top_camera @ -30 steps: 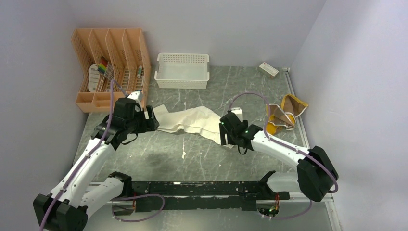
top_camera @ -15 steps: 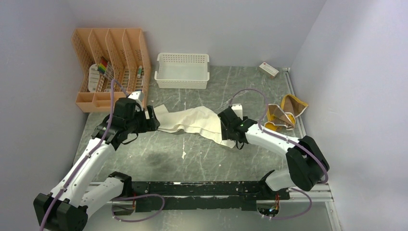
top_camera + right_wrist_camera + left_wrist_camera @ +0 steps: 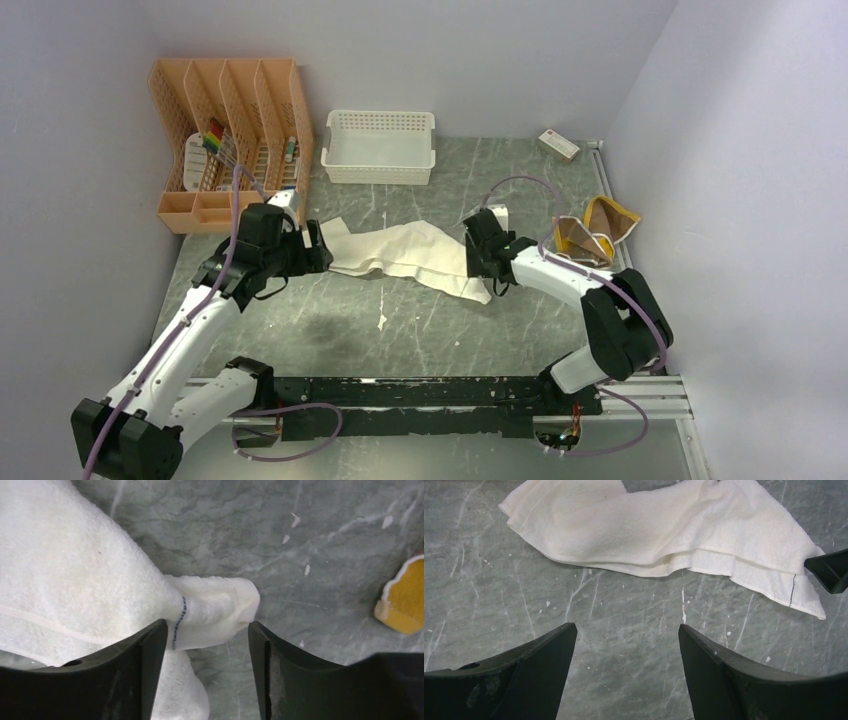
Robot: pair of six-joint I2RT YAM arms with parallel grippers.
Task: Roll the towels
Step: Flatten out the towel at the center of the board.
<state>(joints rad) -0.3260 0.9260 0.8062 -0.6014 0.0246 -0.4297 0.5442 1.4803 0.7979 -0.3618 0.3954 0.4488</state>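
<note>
Landmark: the white basket point(image 3: 380, 147) at the back of the table point(image 3: 420, 330); every place below is given from it.
Left gripper point(image 3: 626, 630): in front of the basket and off its left end. The fingers are spread with only bare table between them, just short of the cloth's near edge.
White towel point(image 3: 400, 255): straight in front of the basket, towards the arms. It lies rumpled and partly doubled over, not flat and not rolled.
Dark stripe point(image 3: 178, 620): on the towel's end off the basket's right side, crossing a folded corner.
Right gripper point(image 3: 205, 625): in front of the basket, past its right end. The fingers are apart and straddle that striped corner, not clamped on it.
Yellow towel point(image 3: 590, 240): well right of the basket by the wall, crumpled and untouched.
Step in hand, as I judge it: taking hold of the white towel's ends to spread it.
Doing it well: close the right jaws behind the stripe, through both layers. Bring the left fingers onto the far corner, then draw the ends apart low over the table until the folds flatten.
Risk: a single-layer pinch would drag the bunch along.
</note>
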